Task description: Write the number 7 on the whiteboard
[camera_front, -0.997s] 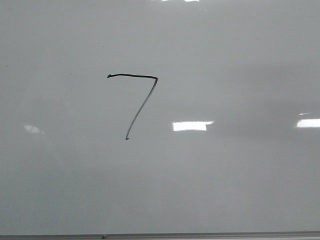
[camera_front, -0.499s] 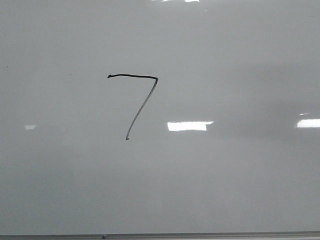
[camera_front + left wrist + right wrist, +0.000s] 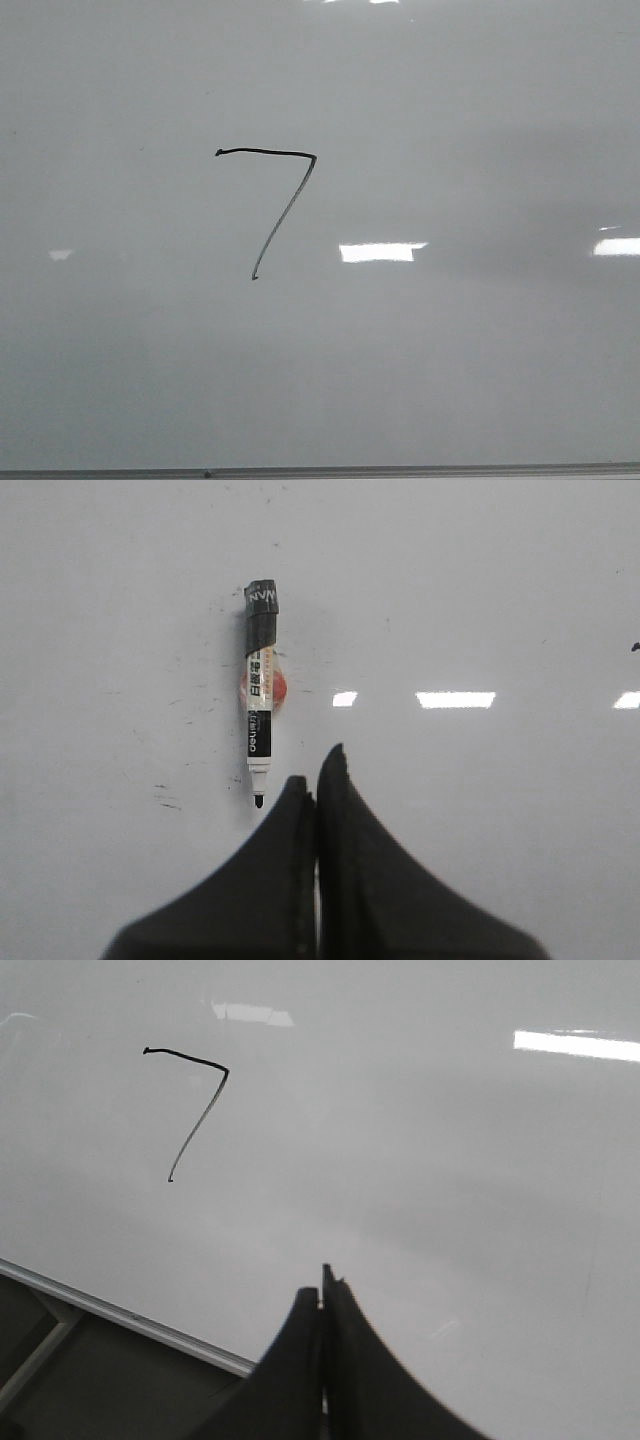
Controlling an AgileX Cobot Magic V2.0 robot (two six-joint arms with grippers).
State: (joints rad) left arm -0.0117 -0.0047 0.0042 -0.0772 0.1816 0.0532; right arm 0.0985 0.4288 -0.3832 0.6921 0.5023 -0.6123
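Two grippers, both w/ fingers pressed together and holding nothing. Left gripper [image 3: 316, 780] hangs over the whiteboard [image 3: 500, 600], tips closed flat against each other. Right gripper [image 3: 324, 1295] same: shut, empty, over the board w/ the grey frame edge [image 3: 120, 1315] running just beside it.

Landmark = the marker [image 3: 260, 690]. It lies flat on the board, uncapped, black nib end nearest the left fingertips, dark cap end pointing away from them. Long axis runs roughly in line w/ the left fingers, offset slightly to one side of the tips; nib close to them but not touching. A small red round thing [image 3: 277, 688] sits against the marker's mid-body — can't tell what it is. Left arm is clearly the nearer one; marker doesn't show in the right wrist view at all.

The number 7 [image 3: 275, 205] is on the board: short top stroke, long slanted downstroke, thin black line. Seen also from the right wrist, well apart from the right fingertips. Its place relative to the marker can't be told.

Judgement: writing looks done, marker put down, task prob. complete. No containers in view.
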